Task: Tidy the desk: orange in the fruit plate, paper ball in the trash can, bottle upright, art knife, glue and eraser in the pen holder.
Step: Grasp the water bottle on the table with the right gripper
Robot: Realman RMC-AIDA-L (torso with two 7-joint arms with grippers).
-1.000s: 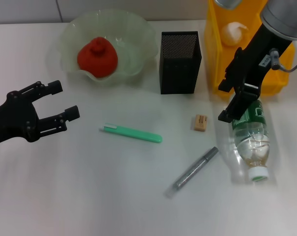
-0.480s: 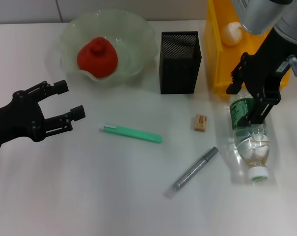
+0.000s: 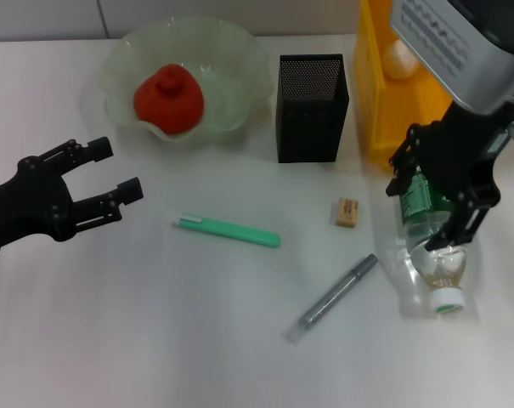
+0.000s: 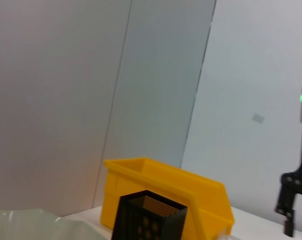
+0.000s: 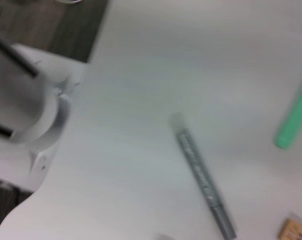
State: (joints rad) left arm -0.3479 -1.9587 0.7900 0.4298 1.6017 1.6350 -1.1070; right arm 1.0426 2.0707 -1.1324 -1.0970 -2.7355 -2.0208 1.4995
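The bottle (image 3: 433, 255) lies on its side at the right, its cap (image 3: 448, 299) toward the table's front edge. My right gripper (image 3: 428, 212) is open just above its green label, one finger on each side. The orange (image 3: 167, 98) sits in the fruit plate (image 3: 121, 59). The paper ball (image 3: 399, 58) is inside the yellow trash can (image 3: 380, 110). On the table lie the tan eraser (image 3: 347, 212), the green art knife (image 3: 229, 230) and the grey glue (image 3: 333, 297). The pen holder (image 3: 312, 106) stands upright. My left gripper (image 3: 116, 168) hovers open at the left, holding nothing.
The left wrist view shows the trash can (image 4: 165, 185), the pen holder (image 4: 148, 217) and the plate's rim (image 4: 31, 225). The right wrist view shows the glue (image 5: 203, 180), the art knife (image 5: 295, 117) and a corner of the eraser (image 5: 293, 231).
My right gripper has come down and forward from beside the trash can until its fingers straddle the bottle's label. The left gripper has hardly moved.
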